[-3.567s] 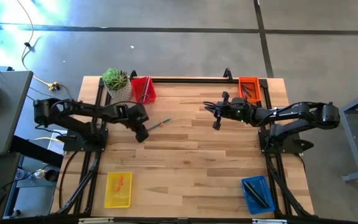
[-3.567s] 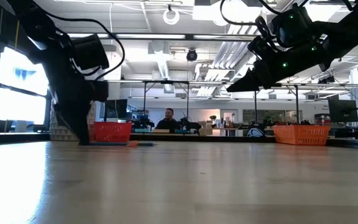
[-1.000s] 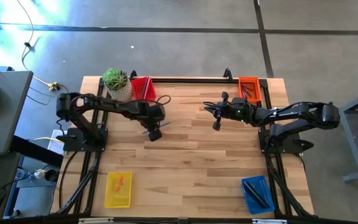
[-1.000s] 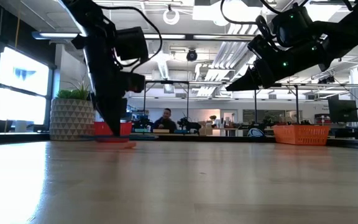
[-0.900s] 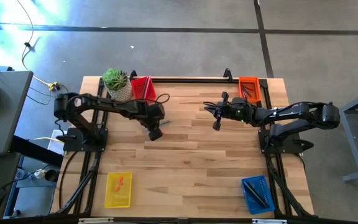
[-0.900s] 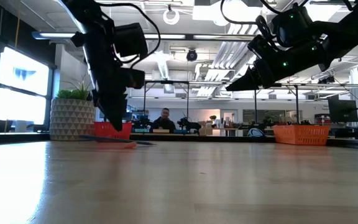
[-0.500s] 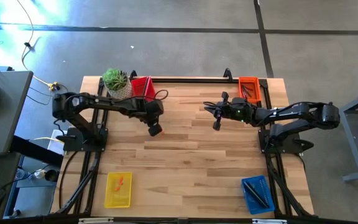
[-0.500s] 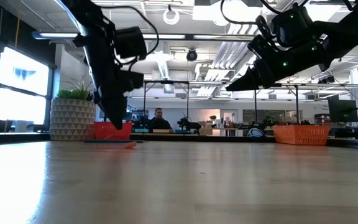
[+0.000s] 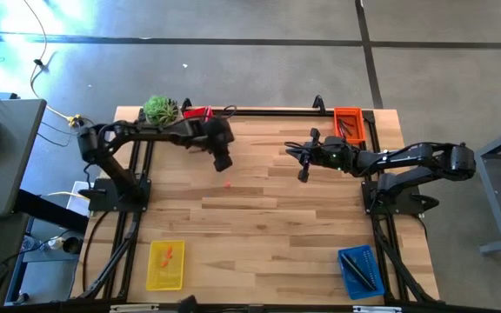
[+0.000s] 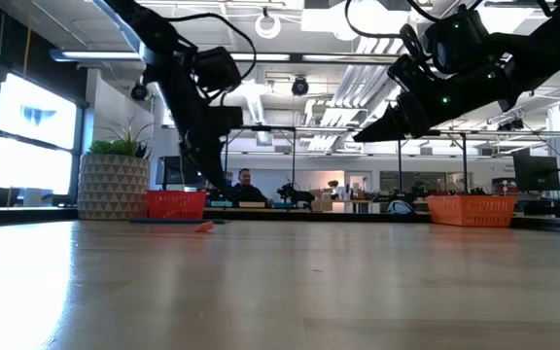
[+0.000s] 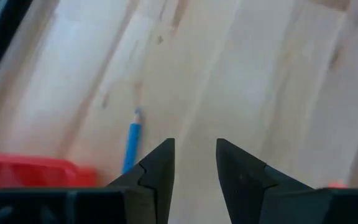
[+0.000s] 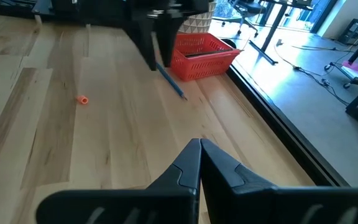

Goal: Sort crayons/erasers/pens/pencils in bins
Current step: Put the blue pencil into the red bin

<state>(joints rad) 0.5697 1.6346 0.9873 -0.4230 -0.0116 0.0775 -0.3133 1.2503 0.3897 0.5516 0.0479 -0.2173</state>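
Below and just ahead of my left gripper (image 9: 223,163), toward the near side of the pale wooden plank table (image 9: 303,235), lies the short red-orange crayon stub (image 9: 227,183). My left fingers are parted with nothing between them, hanging clear above the boards. The stub is too small for me to tell which way its long axis runs, so I judge I must settle that before closing on it. My right gripper (image 9: 303,175) hovers pressed shut and empty, well apart from the stub across the table, so my left is plainly the nearer one. A long thin blue pencil (image 11: 131,138) lies flat on the boards just beside the red mesh plastic bin (image 11: 23,168), outside it. The yellow mesh bin (image 9: 165,265), at my left front corner, already holds orange pieces, so it seems the stub's place.
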